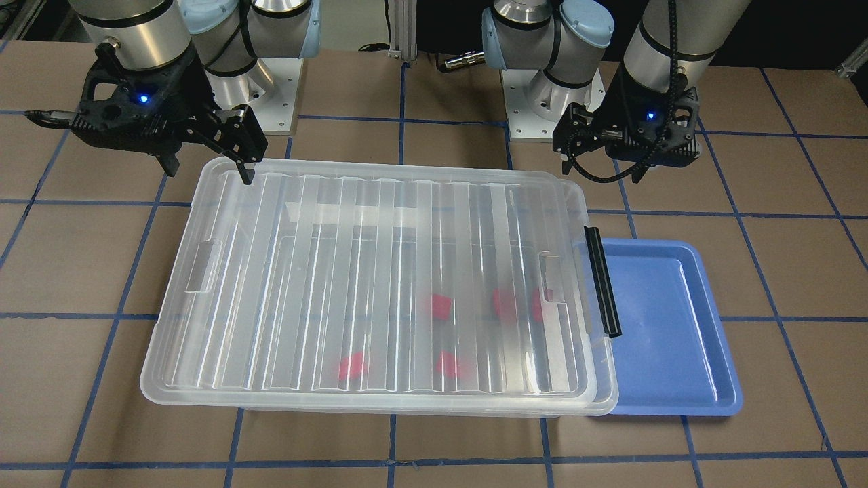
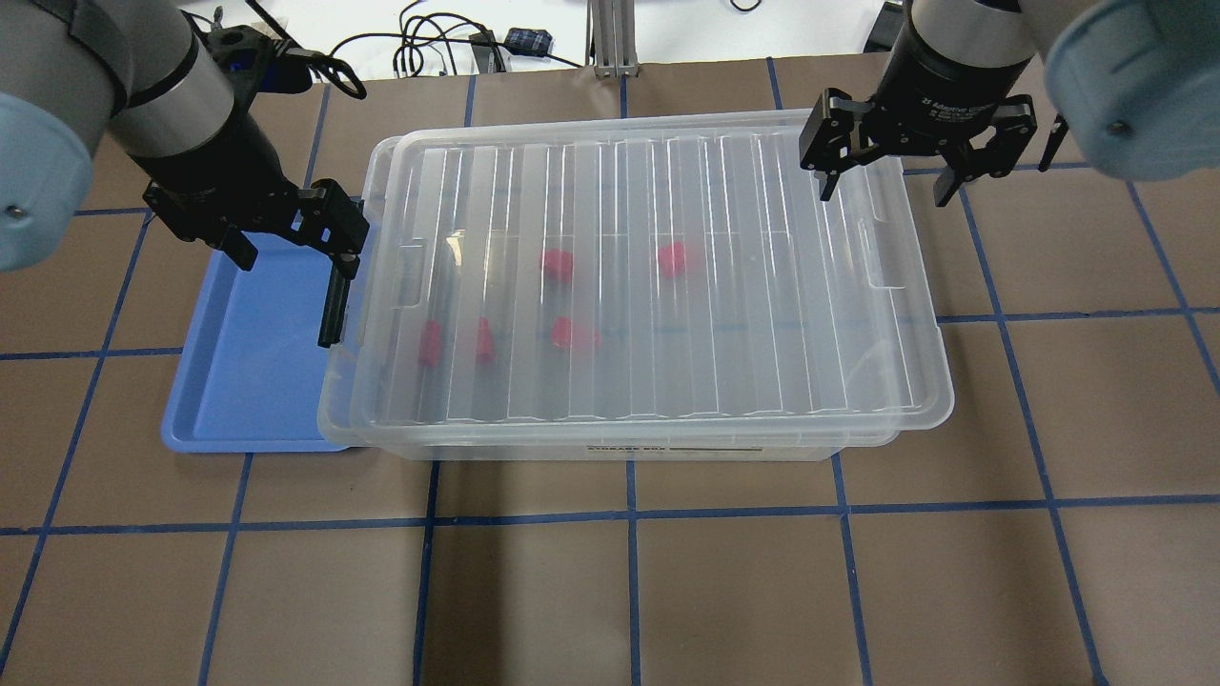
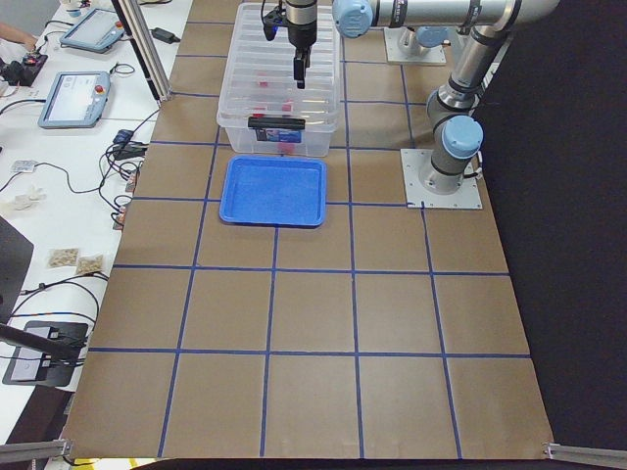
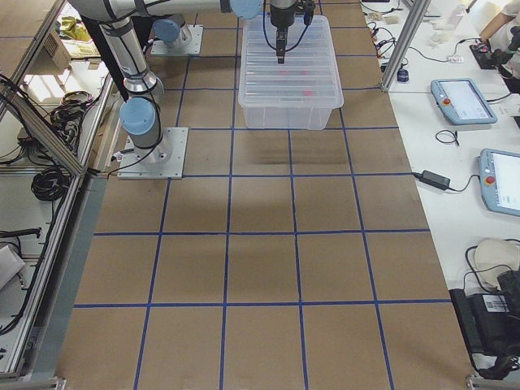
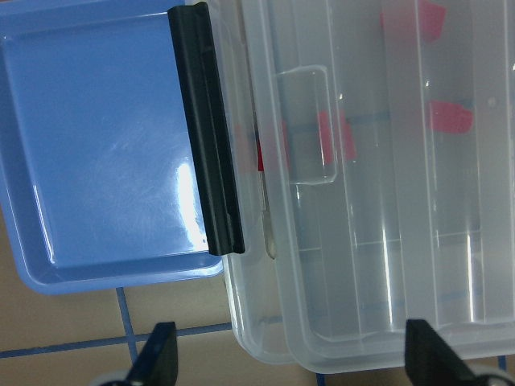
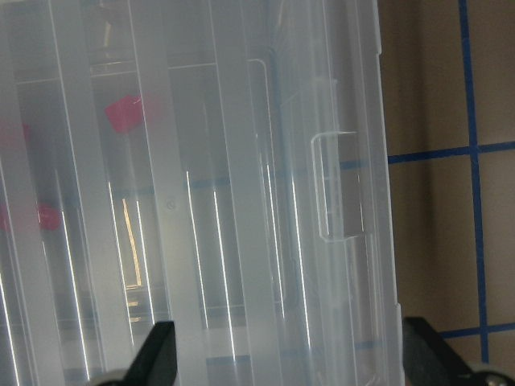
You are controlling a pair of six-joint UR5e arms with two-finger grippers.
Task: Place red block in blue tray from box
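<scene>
The box is a clear bin with its ribbed lid on, and a black clip sits on its left short end. Several red blocks show blurred through the lid, also in the front view. The blue tray lies empty against the clip end, and also shows in the left wrist view. My left gripper is open and empty above the tray's far edge and the clip. My right gripper is open and empty above the box's far right corner.
The brown table carries blue tape lines. Both arm bases stand behind the box. Cables and tablets lie on a side bench beyond the table's edge.
</scene>
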